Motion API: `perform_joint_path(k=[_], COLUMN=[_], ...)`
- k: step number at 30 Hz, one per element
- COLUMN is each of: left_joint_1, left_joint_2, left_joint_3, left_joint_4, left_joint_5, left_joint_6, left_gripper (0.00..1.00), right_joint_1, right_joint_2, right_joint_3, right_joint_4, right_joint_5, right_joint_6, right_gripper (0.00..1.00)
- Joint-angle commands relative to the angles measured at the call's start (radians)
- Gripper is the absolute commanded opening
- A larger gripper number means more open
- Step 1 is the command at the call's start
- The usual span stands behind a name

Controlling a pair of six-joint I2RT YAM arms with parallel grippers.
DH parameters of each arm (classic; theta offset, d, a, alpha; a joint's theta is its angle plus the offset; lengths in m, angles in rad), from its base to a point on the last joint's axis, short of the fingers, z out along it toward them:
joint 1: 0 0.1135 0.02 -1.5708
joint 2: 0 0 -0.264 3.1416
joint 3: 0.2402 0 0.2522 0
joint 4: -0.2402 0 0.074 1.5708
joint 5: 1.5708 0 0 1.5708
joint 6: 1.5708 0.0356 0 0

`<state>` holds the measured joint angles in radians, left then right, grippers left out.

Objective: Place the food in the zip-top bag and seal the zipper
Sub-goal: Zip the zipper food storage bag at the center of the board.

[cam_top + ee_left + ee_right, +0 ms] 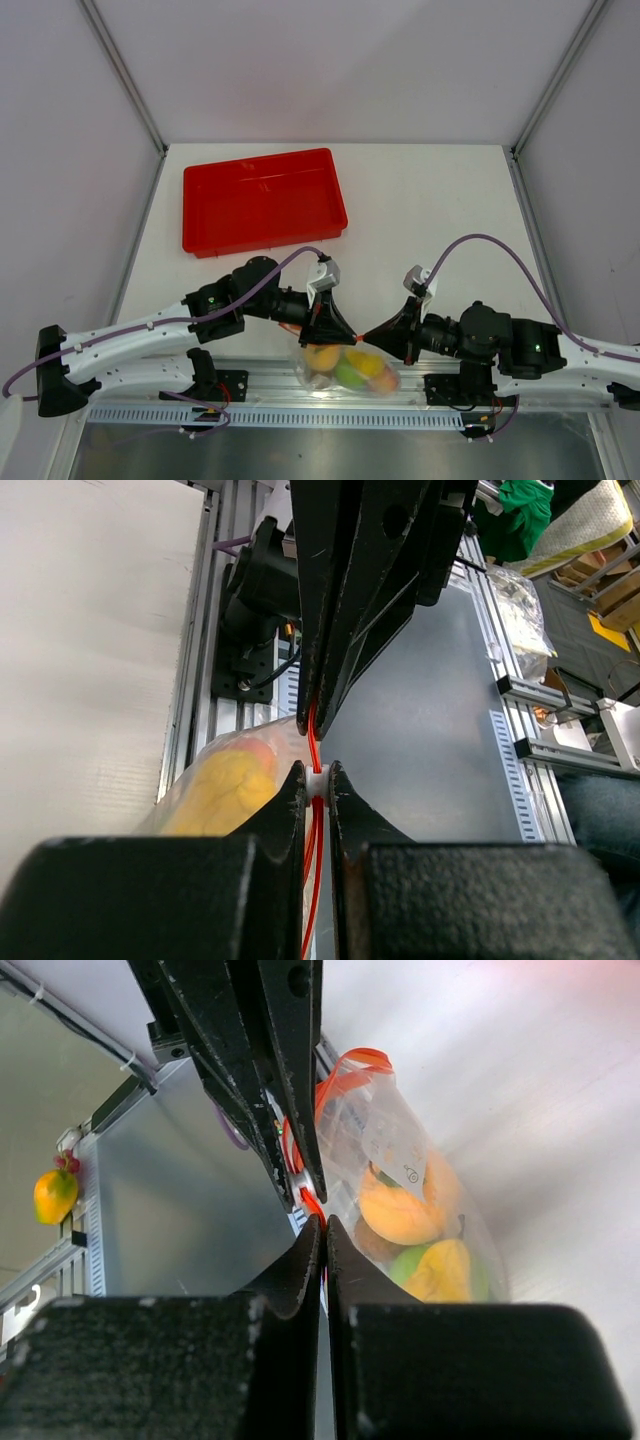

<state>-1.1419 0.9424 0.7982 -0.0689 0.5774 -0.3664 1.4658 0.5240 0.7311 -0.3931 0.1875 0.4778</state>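
Red tray point(265, 200) upper left in the overhead view; zip-top bag point(390, 1125), lower centre, holds the food point(322, 357); left gripper point(316, 778) and right gripper point(323, 1225) both clench its zipper point(312, 730); if the strip slips, the seal could gap.

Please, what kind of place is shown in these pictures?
Probably a robotics lab test cell: a left arm and right arm bolted to a metal rail, a white table walled by panels on metal posts, and toy fruit in a clear bag.
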Motion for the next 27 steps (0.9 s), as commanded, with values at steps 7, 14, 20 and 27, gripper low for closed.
perform_joint_path(k=[7, 14, 20, 27], left_joint_1=[0.005, 0.005, 0.005, 0.005], left_joint_2=[-0.025, -0.062, -0.100, -0.166], left_joint_3=[-0.022, -0.034, -0.047, -0.071], left_joint_4=[-0.008, -0.048, -0.092, -0.161], left_joint_5=[-0.042, -0.076, -0.108, -0.151], left_joint_6=[-0.012, -0.006, 0.004, 0.014], left_gripper=[0.00, 0.00, 0.00, 0.00], right_joint_1=[-0.004, -0.004, -0.004, -0.004], right_joint_2=[-0.051, -0.071, -0.074, -0.082], right_joint_3=[-0.005, 0.014, 0.021, 0.024], right_joint_4=[-0.075, -0.136, -0.158, -0.171], right_joint_5=[0.208, 0.302, 0.336, 0.368], right_joint_6=[0.062, 0.081, 0.091, 0.096], right_gripper=[0.00, 0.00, 0.00, 0.00])
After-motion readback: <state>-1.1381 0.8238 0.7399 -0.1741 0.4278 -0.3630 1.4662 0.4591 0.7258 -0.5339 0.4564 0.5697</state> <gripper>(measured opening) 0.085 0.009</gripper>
